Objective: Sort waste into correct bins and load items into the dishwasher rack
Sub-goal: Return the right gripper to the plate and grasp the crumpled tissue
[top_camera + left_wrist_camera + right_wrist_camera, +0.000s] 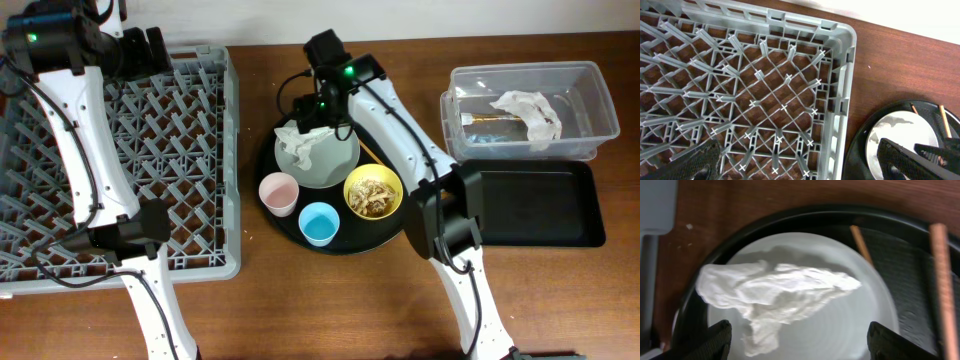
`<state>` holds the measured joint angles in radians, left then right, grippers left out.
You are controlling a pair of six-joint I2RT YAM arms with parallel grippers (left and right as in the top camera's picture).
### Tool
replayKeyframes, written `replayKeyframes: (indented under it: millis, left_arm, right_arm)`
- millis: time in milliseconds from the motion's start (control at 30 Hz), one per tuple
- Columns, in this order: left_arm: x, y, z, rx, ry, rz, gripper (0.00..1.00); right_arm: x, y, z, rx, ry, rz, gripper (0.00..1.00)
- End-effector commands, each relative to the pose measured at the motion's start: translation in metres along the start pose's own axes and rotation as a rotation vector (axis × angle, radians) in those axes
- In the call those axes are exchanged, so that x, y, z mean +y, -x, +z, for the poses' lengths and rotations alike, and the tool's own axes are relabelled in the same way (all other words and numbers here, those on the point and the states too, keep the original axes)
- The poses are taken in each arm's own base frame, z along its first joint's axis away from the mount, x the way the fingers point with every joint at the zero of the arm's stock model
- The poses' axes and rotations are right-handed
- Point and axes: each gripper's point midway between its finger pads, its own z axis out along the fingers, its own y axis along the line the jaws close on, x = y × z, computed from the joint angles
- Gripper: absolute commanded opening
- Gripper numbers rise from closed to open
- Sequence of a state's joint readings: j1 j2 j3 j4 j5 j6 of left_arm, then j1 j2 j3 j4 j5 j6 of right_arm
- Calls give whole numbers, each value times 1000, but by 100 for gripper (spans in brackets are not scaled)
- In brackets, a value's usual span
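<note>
Directly below my right gripper, jaws spread wide and empty, a crumpled white napkin lies on the grey-green plate, its long axis running from one finger toward the other, far nearer me than the left gripper over the rack.

Comprises a dark red-brown wooden table, faint grain running side to side. Ends at the far edge against a plain off-white strip; wall or floor, cannot tell which. Carries a few pale specks near that edge. Receives even, soft light, with faint shadows.
</note>
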<state>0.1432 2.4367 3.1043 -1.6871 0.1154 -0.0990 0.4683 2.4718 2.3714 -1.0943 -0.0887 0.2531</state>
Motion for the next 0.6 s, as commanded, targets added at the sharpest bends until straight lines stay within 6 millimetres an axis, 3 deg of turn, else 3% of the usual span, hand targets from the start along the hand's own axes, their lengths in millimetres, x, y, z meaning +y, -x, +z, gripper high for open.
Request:
replayKeyframes:
  millis: [0, 167, 333, 500, 567]
  left_arm:
    - [-1, 5, -18, -42, 4, -5, 99]
    - [-1, 5, -18, -42, 4, -5, 99]
    - [-1, 5, -18, -42, 4, -5, 99]
    - [-1, 5, -18, -42, 3, -5, 99]
    - [-1, 5, -18, -42, 4, -5, 99]
  right_arm:
    - [17, -12, 21, 34, 18, -69, 87]
    - [27, -20, 42, 52, 19, -90, 84]
    - [23, -31, 63, 93, 5, -90, 83]
    - [22, -35, 71, 103, 1, -90, 83]
    - [22, -35, 71, 105, 1, -90, 76]
